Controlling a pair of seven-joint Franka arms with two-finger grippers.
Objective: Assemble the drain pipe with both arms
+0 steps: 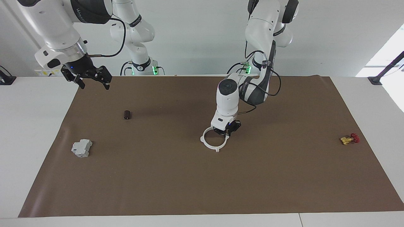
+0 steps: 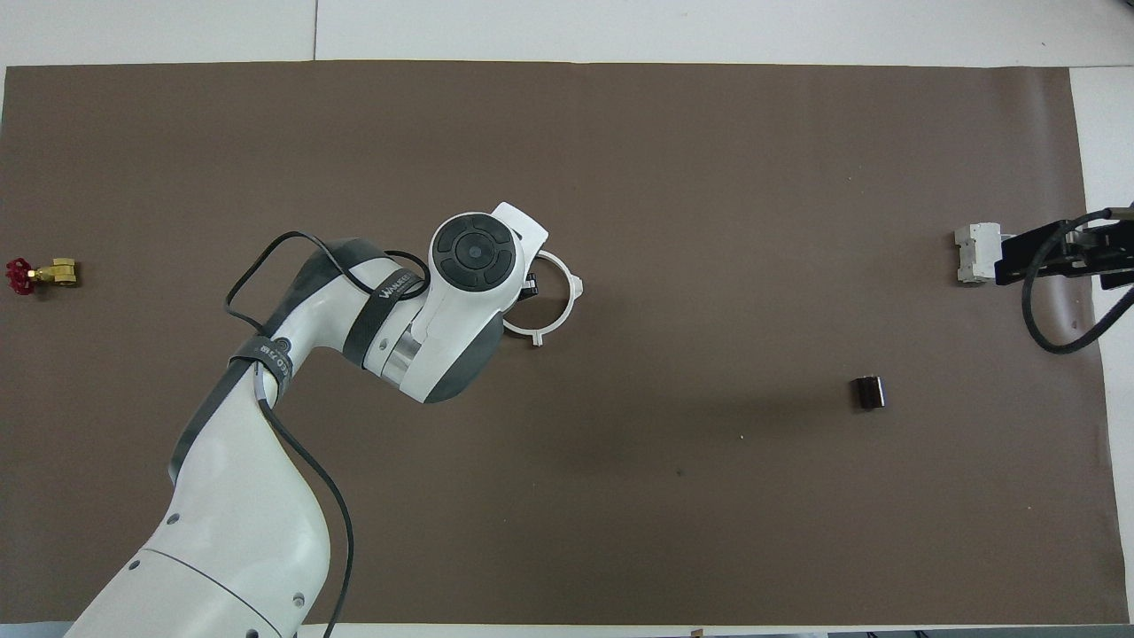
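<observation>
- Where the brown mat [image 1: 202,176] covers the table [image 1: 31,142], the scene is dominated by the left arm [image 2: 266,461], which is stretched low over the mat's middle.
- The right arm [image 1: 60,34] is raised at its own end of the mat, still moving slowly; the right gripper [image 1: 91,77] is seen with its fingers spread and nothing between them.
- The left gripper [image 1: 226,129] is set down at the ring [image 1: 213,145], at the part of its rim nearest the robots; whether the fingers are closed on the rim cannot be told.
- The ring is found flat on the mat near its middle, white and thin, with small tabs jutting from its rim; it is a single piece.
- The step in hand may be the release of the ring, though this cannot be confirmed; if so, a lift away is probably called for next.
- A grey block [image 1: 81,148] is seen toward the right arm's end, and a dark cylinder [image 1: 127,114] nearer to the robots than it.
- A small valve [image 1: 349,138] lies toward the left arm's end, well apart from the ring.
</observation>
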